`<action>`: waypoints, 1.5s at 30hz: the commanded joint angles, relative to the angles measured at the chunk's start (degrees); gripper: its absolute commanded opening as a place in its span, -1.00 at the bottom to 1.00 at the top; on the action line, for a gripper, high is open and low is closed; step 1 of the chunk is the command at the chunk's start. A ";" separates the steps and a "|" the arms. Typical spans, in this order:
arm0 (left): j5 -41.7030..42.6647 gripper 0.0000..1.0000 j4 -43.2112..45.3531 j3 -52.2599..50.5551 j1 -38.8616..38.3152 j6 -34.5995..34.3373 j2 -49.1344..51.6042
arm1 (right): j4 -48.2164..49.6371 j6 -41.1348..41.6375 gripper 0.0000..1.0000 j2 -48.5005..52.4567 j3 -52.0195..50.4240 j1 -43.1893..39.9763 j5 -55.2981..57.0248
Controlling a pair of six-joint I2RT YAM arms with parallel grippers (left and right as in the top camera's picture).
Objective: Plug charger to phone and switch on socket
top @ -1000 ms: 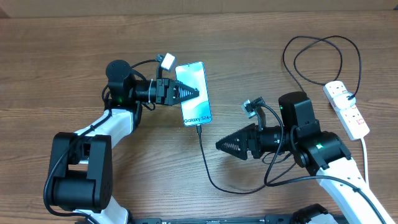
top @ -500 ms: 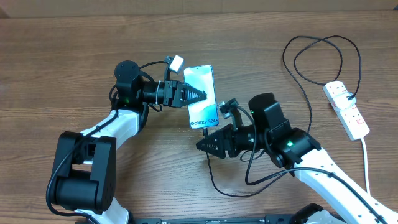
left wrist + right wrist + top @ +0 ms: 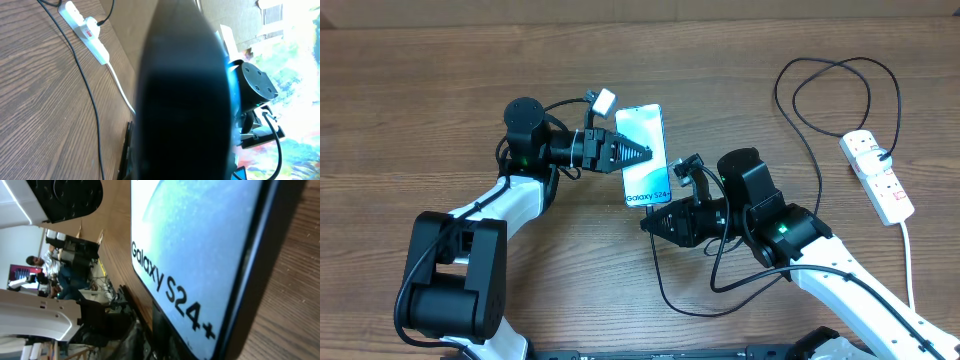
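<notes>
The phone point(image 3: 655, 135) is held face up above the table, its blue screen lit; the right wrist view shows its "Galaxy S24+" text close up point(image 3: 200, 255). My left gripper point(image 3: 644, 153) is shut, holding the phone. The thin black charger point(image 3: 660, 275) runs from the phone's bottom edge down the table, then loops round to the white socket point(image 3: 877, 177) at the far right. My right gripper point(image 3: 647, 221) sits just below the phone's bottom edge, jaws drawn together on the charger's connector end. In the left wrist view a dark finger hides most of the frame.
The socket point(image 3: 85, 30) and a stretch of black cable point(image 3: 85, 90) show in the left wrist view. A white cord point(image 3: 907, 255) leaves the socket towards the front right. Loose charger loops point(image 3: 830, 90) lie at the back right.
My right arm swung left to the phone's bottom edge and its jaws closed there. The left gripper and phone shifted slightly right, then held still.
</notes>
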 commanded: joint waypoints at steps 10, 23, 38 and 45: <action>1.68 -0.92 0.44 0.94 -0.07 0.55 -0.24 | 0.72 0.17 -0.92 0.07 -0.59 0.22 1.86; 2.82 -0.92 0.44 0.94 -2.01 1.40 -0.24 | 2.64 0.13 -0.92 0.07 -0.55 0.20 4.04; 2.86 -0.91 0.42 0.39 -3.26 1.33 -0.26 | 2.29 -0.07 -0.92 0.07 0.85 -2.97 3.76; 2.86 -0.91 0.42 -0.76 -3.54 1.33 -0.26 | 2.86 -0.11 -0.92 0.07 1.57 -2.97 3.78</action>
